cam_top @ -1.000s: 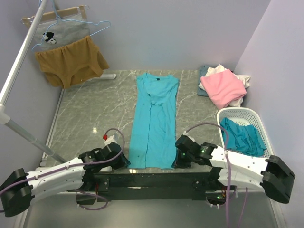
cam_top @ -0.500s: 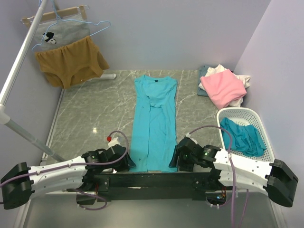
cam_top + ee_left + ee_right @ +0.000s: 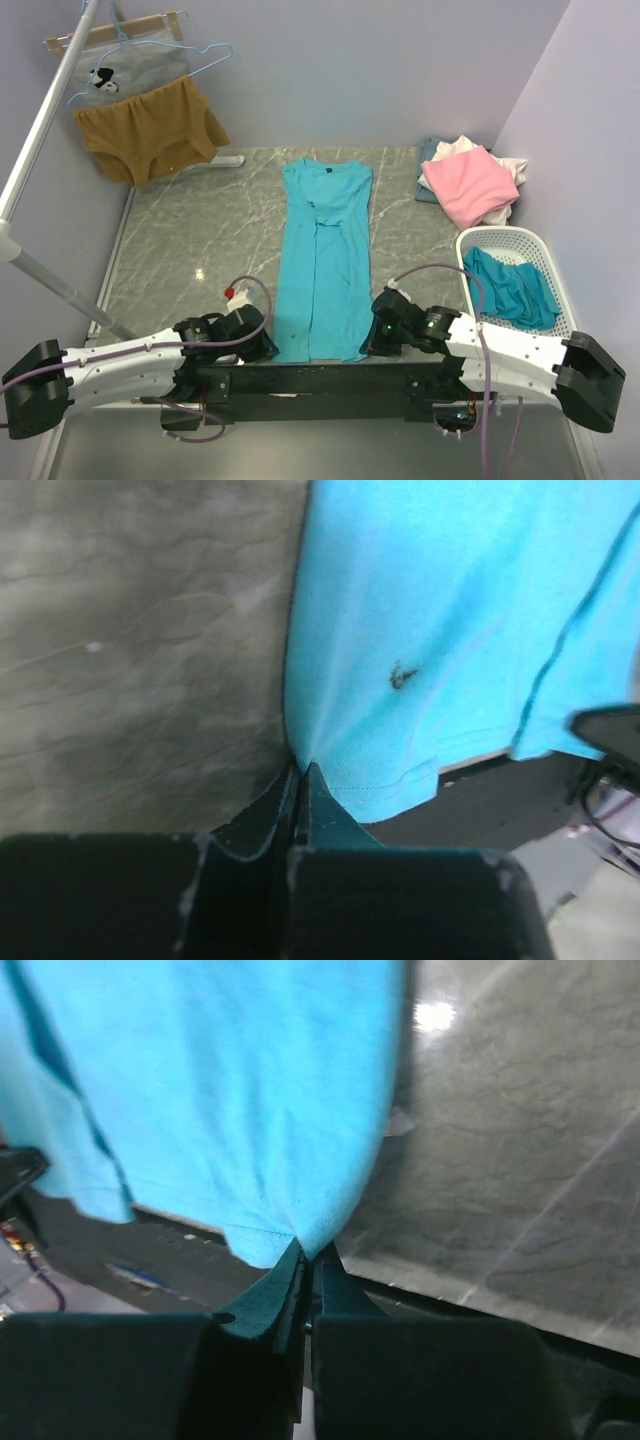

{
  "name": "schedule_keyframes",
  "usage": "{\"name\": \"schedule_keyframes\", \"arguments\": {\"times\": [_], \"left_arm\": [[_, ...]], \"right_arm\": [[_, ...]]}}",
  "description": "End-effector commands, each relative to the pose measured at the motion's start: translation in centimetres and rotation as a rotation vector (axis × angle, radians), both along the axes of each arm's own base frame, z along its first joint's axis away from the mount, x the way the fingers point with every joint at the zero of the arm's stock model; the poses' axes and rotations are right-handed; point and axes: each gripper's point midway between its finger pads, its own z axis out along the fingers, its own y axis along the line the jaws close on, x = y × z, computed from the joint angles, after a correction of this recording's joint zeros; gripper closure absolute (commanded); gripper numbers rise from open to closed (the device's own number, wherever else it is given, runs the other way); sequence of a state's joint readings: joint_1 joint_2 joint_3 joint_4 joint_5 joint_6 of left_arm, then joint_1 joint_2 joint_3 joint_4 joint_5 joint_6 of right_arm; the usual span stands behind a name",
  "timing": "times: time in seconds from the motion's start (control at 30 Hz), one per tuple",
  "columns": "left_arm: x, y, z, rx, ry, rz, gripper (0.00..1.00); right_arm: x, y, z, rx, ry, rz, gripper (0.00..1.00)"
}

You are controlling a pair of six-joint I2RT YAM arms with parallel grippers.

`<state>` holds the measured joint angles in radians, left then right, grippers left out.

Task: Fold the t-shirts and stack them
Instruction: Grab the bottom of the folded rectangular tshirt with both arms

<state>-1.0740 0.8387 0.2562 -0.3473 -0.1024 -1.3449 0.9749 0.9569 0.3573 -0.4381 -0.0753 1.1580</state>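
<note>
Top external: fixed, high behind near edge, looks down and forward over whole table (image 3: 170, 250) | Left wrist: close behind left gripper (image 3: 298, 772), faces turquoise t-shirt (image 3: 440, 630) hem's left corner | Right wrist: equally close behind right gripper (image 3: 305, 1252), faces hem's right corner | Shared: that near hem, table surface

Turquoise shirt (image 3: 325, 260) with one small dark speck (image 3: 403, 676) — table (image 3: 190, 240) grey, marble-veined. Pink shirt (image 3: 468, 185); white basket (image 3: 505, 234); teal shirt (image 3: 510, 285); mustard-brown garment (image 3: 150, 130) — grey garment (image 3: 130, 72), black-and-white cartoon print.
</note>
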Motion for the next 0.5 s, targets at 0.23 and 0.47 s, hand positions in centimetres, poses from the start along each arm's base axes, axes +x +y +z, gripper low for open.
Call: {"name": "schedule_keyframes", "arguments": {"times": [0.23, 0.47], "left_arm": [[4.6, 0.4, 4.8, 0.233, -0.176, -0.007, 0.99], [10.1, -0.5, 7.0, 0.271, -0.283, 0.028, 0.99]], "right_arm": [[6.7, 0.6, 7.5, -0.011, -0.303, -0.023, 1.0], [11.3, 0.4, 8.9, -0.051, -0.361, -0.005, 1.0]]}}
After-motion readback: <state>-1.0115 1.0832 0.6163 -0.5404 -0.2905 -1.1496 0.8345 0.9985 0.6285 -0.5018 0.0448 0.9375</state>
